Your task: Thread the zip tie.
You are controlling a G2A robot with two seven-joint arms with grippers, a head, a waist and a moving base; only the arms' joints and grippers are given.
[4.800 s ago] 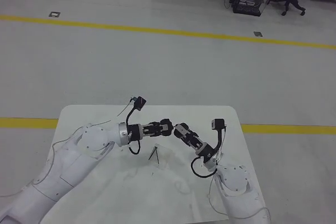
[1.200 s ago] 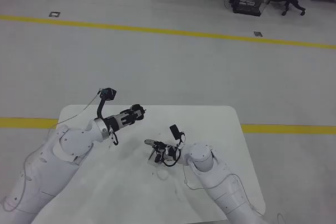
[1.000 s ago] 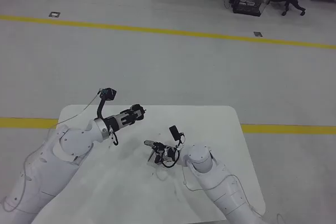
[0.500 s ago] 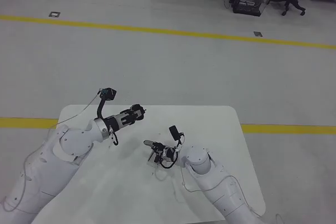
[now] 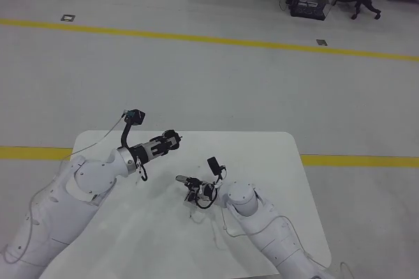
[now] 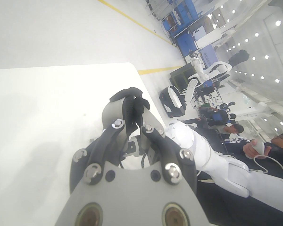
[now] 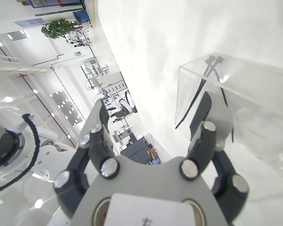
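Note:
Two black zip ties [image 7: 198, 95] stand leaning inside a small clear box [image 7: 238, 83] on the white table [image 5: 265, 150]. My right gripper [image 7: 153, 102] is open and low at the box, nothing between its fingers; one fingertip [image 7: 204, 109] lies against the box's near wall. In the top view the right gripper [image 5: 184, 181] sits mid-table over the box. My left gripper [image 6: 134, 98] is shut, its pads pressed together with nothing visible between them. It hangs above the table's far left part, the left gripper [image 5: 173, 138] well apart from the box.
The table's far edge and rounded corner [image 6: 132, 65] lie just beyond the left gripper. Bare tabletop spreads to the right of the box and along the near side. Grey floor with a yellow line [image 5: 363, 160] surrounds the table.
My right gripper has crept a little to the left at the box. The left arm has kept still.

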